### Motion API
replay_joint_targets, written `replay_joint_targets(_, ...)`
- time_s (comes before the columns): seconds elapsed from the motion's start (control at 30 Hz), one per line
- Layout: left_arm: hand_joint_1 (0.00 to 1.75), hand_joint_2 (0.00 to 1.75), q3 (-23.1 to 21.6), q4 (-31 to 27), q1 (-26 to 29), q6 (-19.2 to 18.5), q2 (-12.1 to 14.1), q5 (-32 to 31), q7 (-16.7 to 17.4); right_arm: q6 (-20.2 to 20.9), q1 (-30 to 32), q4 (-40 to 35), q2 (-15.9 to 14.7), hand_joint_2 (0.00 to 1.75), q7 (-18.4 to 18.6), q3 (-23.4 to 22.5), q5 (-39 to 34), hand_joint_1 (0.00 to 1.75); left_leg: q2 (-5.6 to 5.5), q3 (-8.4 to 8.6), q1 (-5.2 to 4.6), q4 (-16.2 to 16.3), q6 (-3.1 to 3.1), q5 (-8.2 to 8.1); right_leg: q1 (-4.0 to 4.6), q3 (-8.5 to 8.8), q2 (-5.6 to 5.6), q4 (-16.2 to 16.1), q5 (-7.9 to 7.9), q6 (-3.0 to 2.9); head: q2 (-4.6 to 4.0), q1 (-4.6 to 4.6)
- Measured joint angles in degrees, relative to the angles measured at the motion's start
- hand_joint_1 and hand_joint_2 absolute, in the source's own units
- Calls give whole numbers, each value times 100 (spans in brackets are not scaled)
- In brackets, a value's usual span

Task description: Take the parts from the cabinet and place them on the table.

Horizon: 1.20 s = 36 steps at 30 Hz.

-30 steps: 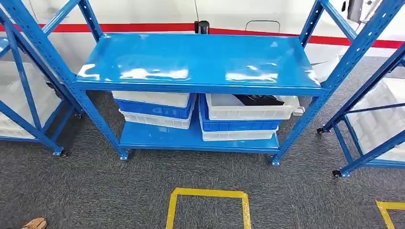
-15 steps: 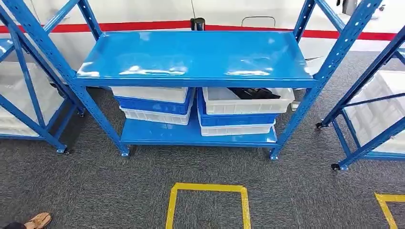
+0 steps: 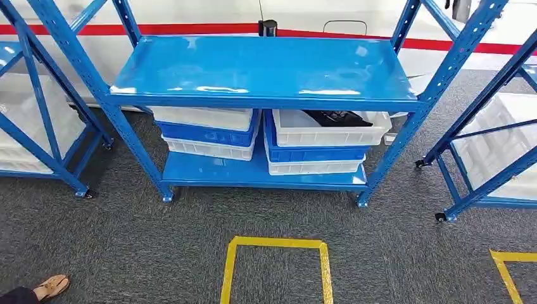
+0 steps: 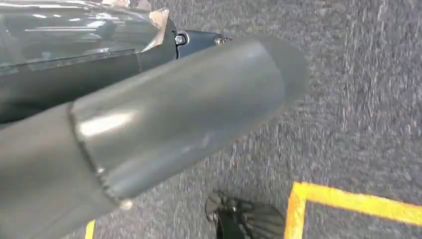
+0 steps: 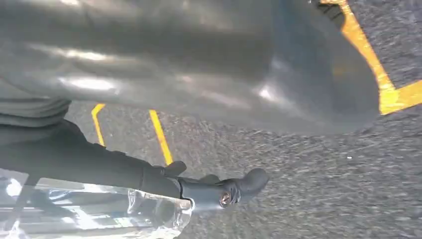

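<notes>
Head view: a blue steel cabinet (image 3: pixel 259 66) stands on grey carpet (image 3: pixel 126 247), its glossy top shelf bare and catching the ceiling lights. On the bottom shelf, under that top shelf, sit two stacks of bins. The right-hand stack is topped by a white bin (image 3: pixel 329 128) holding dark parts (image 3: pixel 335 116), seen partly under the edge of the top shelf. The left-hand stack (image 3: pixel 206 131) alternates white and blue bins, its contents hidden. A yellow taped square (image 3: pixel 277 266) marks the carpet in front of the cabinet, with the corner of a second yellow square (image 3: pixel 510 269) to the right of it. More blue racks with white bins flank the cabinet on both sides. A person's sandalled foot (image 3: pixel 50 286) rests on the carpet well to the left of the yellow taped square.

Left wrist view: the left robot hand (image 4: pixel 164 119) shows as a thick grey thumb and cover over the carpet, near a yellow tape line (image 4: pixel 348 201); whether it is released or clenched cannot be told. The parts are not beside it.

Right wrist view: the right robot hand (image 5: pixel 199 59) is a large blurred grey form above the carpet and yellow tape (image 5: pixel 160 134); its state cannot be told either, and no part lies against it.
</notes>
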Motion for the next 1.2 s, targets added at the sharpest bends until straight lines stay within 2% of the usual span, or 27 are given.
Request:
replay_joint_targets(0.03, 0, 0, 2, 0, -1, 7, 9, 7, 0, 0, 1, 0, 0, 0, 0, 0, 9, 0, 19, -53, -3, 3, 36, 38, -12, -169, 3, 406, -254, -32, 0, 40)
replay_joint_targets(0.07, 0, 0, 2, 0, 1, 7, 11, 9, -4, 0, 1, 2, 0, 0, 0, 0, 13, 0, 30, -116, -16, 8, 47, 82, -13, -368, 3, 912, -508, -46, 0, 36)
replay_joint_targets(0.1, 0, 0, 2, 0, 2, 7, 11, 11, -4, 0, 2, 2, -2, 0, 0, 2, 13, 0, 36, -180, -28, 15, 44, 118, -13, -508, 3, 1322, -679, -38, 0, 38)
replay_joint_targets(0.13, 0, 0, 2, 0, 2, 5, 11, 11, -4, 0, 8, 2, -2, 0, 0, 2, 15, 0, 42, -240, -30, 20, 40, 160, -13, -533, 2, 1523, -741, 0, 0, 38)
replay_joint_targets(0.17, 0, 0, 2, 2, 2, 2, 9, 11, -9, 2, 11, 4, -2, 0, 0, 2, 17, 0, 44, -285, -30, 22, 31, 194, -13, -407, 3, 1406, -702, 38, 0, 38)
replay_joint_targets(0.2, 0, 0, 2, 2, 2, -6, 7, 11, -15, 2, 9, 4, -2, 0, 0, 2, 20, 0, 43, -324, -29, 27, 16, 229, -12, -127, 2, 1012, -575, 90, 0, 42)
replay_joint_targets(0.23, 0, 0, 2, 2, 2, -13, 5, 11, -22, 2, 3, 4, -7, 0, 0, 2, 22, 0, 43, -359, -28, 35, -4, 257, -19, 248, 0, 414, -402, 133, 0, 38)
replay_joint_targets(0.27, 0, 0, 2, 2, 1, -15, 2, 11, -28, 2, -10, 4, -13, 0, 0, 2, 28, 0, 42, -382, -27, 53, -28, 284, -26, 604, -2, -145, -269, 149, 0, 44)
replay_joint_targets(0.3, 0, 0, 2, 2, 1, -15, 2, 11, -41, 0, -30, 4, -13, 0, 0, 2, 28, 0, 45, -408, -60, 82, -66, 299, -11, 718, 3, -484, -261, 98, 0, 49)
replay_joint_targets(0.33, 0, 0, 2, 2, 0, -15, 2, 11, -77, 0, -33, 4, -9, 0, -2, 4, 28, 0, 49, -421, -73, 93, -89, 316, 13, 695, 6, -476, -190, 32, 0, 29)
replay_joint_targets(0.4, 0, 0, 2, 2, -2, -22, -2, 35, -135, 0, -15, 4, -7, 0, -4, 4, 26, 0, 52, -424, -46, 70, -161, 357, 41, 669, 5, -463, -164, -47, 0, 31)
replay_joint_targets(0.43, 0, 0, 4, 2, -2, -24, 2, 55, -146, -2, -8, 4, -2, 0, -4, 4, 26, 0, 53, -442, -46, 82, -164, 313, 10, 679, 4, -483, -152, -61, 0, 40)
replay_joint_targets(0.47, 0, 0, 9, 2, 0, -24, 4, 61, -153, -2, -12, 4, -4, 0, -4, 4, 28, 0, 48, -456, -31, 75, -66, 229, 6, 665, 2, -479, -133, -81, 0, 31)
replay_joint_targets(0.5, 0, 0, 13, 2, 1, -28, 4, 63, -153, -2, -11, 4, -2, 0, -4, 4, 28, 0, 47, -457, -26, 64, -45, 267, 17, 659, 2, -479, -118, -103, 0, 22)
replay_joint_targets(0.53, 0, 0, 20, 2, 1, -28, 5, 66, -153, -2, -9, 4, 2, 0, -4, 4, 28, 0, 41, -456, -15, 45, -55, 363, 38, 652, 3, -476, -106, -126, 0, 25)
replay_joint_targets(0.57, 0, 0, 24, 2, 0, -28, 7, 70, -153, -2, -7, 4, 4, 0, -4, 4, 28, 0, 33, -456, 0, 25, -119, 440, 51, 649, 2, -474, -94, -142, 0, 24)
replay_joint_targets(0.63, 0, 0, 26, 2, 1, -31, 4, 72, -153, -2, -9, 4, 2, 0, -7, 4, 31, 0, 29, -456, 12, 7, -158, 468, 63, 628, -1, -471, -70, -171, 0, 20)
replay_joint_targets(0.93, 0, 0, 33, 2, 0, -28, 7, 114, -151, -2, -16, 4, 4, 0, -15, 35, 68, 0, 26, -489, 25, -1, -185, 488, 82, 587, -1, -461, -69, -171, 0, 22)
replay_joint_targets(1.2, 0, 0, 35, 2, -1, -13, 5, 131, -162, -7, -26, 4, 33, 0, -13, 42, 107, 0, 27, -506, -12, -1, -188, 483, 80, 557, -2, -461, -70, -170, 0, 20)
